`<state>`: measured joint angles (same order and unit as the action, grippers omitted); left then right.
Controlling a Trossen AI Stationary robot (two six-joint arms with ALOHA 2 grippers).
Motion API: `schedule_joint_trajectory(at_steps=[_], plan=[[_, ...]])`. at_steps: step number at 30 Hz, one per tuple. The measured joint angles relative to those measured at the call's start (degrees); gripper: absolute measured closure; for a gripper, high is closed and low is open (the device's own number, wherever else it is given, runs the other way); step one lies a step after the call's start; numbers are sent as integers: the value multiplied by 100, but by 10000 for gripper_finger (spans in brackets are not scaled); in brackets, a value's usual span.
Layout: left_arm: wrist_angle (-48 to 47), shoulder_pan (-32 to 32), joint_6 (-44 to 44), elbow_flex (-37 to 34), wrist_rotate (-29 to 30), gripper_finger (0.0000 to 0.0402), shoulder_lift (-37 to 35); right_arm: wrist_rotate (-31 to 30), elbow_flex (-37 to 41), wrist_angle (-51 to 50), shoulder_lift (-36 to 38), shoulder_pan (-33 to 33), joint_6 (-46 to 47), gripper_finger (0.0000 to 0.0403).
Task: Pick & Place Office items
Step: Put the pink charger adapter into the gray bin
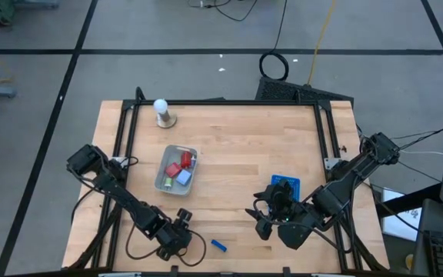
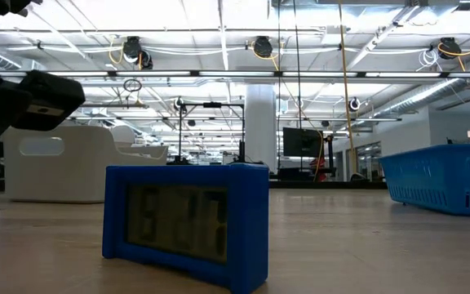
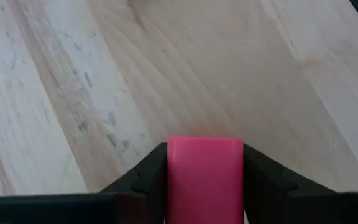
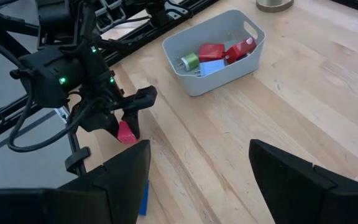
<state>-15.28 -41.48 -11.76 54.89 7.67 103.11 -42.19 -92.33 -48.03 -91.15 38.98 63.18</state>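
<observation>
Several items lodged in grey tray [image 1: 165, 183], centre-left. Left gripper [image 4: 128, 127] fingers clamped on pink block [image 3: 204, 177]. Blue piece [image 1: 218, 246] left on desk [image 1: 237, 138], lower centre. Right gripper [image 4: 197, 177] fingers wide, empty.

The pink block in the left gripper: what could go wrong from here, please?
1. The left gripper pinches the pink block only at its fingertips, low over the table; it may slip during lifting.
2. The grey tray already holds several items, so a dropped block may bounce out.
</observation>
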Motion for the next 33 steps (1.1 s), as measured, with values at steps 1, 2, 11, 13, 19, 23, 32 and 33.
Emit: schedule_joint_trajectory(at_steps=[1, 2, 11, 13, 19, 23, 32, 33], plan=[[-1, 6, 39, 0, -25, 254, 0, 0, 0, 0, 0, 0, 0, 135], [-3, 9, 73, 0, -37, 253, 0, 0, 0, 0, 0, 0, 0, 135], [-30, 31, -35, 0, -79, 254, -4, 0, 0, 2, 0, 0, 0, 135], [-246, 33, -140, 106, -87, 254, 1, 0, 0, 2, 0, 0, -2, 135], [-981, 36, -130, 765, 26, 254, 11, 0, 0, 15, 0, 0, -88, 135], [-1541, 63, -50, 1433, 183, 254, 9, 2, 0, 20, 0, 0, -132, 135], [-2870, 481, -196, 2930, 499, 253, -2, 45, 0, 95, 0, 13, -300, 135], [-3059, 567, -244, 3021, 556, 254, -54, 49, 0, 121, 0, 13, -334, 135]])
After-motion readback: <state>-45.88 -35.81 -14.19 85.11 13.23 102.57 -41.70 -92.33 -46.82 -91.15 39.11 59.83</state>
